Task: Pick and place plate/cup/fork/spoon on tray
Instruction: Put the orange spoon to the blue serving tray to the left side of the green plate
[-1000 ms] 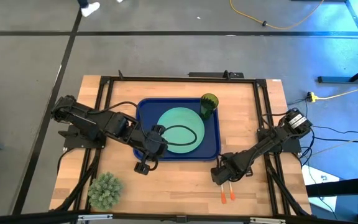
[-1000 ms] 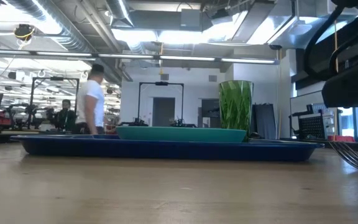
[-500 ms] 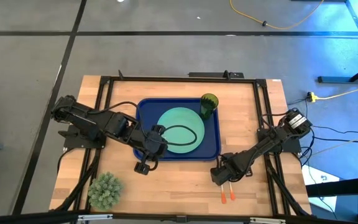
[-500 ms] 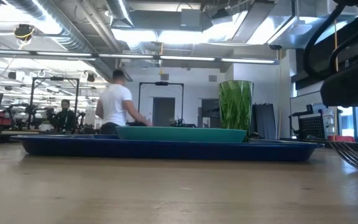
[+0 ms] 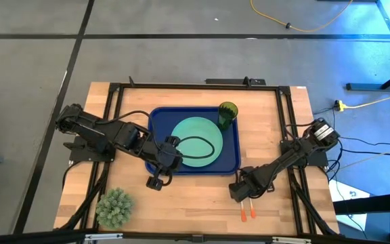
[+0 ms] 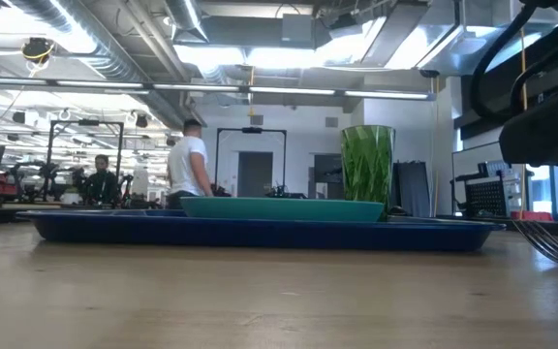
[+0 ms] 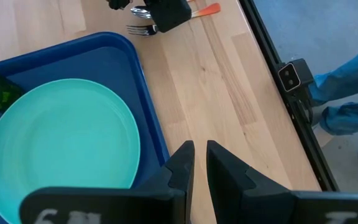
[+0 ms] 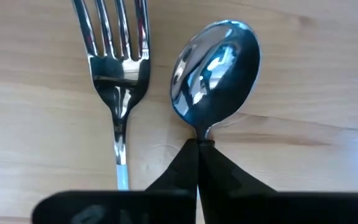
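The dark blue tray (image 5: 156,122) lies mid-table. The mint-green plate (image 5: 196,141) lies flat in it, and the olive-green cup (image 5: 227,114) stands upright at its far right corner. The fork (image 8: 118,68) and the spoon (image 8: 213,68) lie side by side on the wood near the tray's near right corner, their orange handles (image 5: 248,215) pointing to the near edge. My right gripper (image 5: 239,192) is down over their metal ends, shut on the spoon. My left gripper (image 7: 199,149) is shut and empty beside the tray's near left corner. My right gripper pinches the spoon's thin neck (image 8: 198,138), just behind the oval bowl, between its two fingertips. The fingers come down at it from above. The spoon lies flat on the table, bowl facing up, beside the fork, which the fingers do not touch.
A spiky grey-green plant (image 5: 115,206) stands at the near left corner. A black frame (image 5: 195,85) runs around the tabletop. Bare wood lies between the tray and the near edge. People (image 6: 190,170) are in the room behind.
My right gripper has closed on the spoon; otherwise neither arm nor any task thing has moved. A person in the room behind the table has walked to the right.
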Robot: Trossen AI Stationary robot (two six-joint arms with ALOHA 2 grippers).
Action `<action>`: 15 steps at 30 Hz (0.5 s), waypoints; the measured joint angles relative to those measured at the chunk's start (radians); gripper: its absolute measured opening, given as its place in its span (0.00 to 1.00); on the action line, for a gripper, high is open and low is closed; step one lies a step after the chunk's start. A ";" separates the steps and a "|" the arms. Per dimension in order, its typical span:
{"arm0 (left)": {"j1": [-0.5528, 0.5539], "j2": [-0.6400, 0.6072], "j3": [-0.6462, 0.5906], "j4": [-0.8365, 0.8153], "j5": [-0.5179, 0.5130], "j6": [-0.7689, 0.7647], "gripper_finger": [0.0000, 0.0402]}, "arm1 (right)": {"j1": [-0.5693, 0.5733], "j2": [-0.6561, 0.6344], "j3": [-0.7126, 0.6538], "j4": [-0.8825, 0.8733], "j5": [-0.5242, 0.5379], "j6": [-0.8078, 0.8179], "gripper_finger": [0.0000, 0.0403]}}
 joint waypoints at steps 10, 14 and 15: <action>0.000 0.000 0.000 0.000 0.000 0.000 0.09 | 0.000 0.006 0.034 -0.009 -0.015 -0.013 0.00; 0.000 0.000 0.000 -0.001 0.000 0.000 0.09 | 0.000 0.006 0.038 -0.006 -0.030 -0.029 0.00; 0.000 0.000 0.000 -0.001 0.000 0.000 0.09 | 0.000 0.006 0.038 -0.006 -0.032 -0.030 0.00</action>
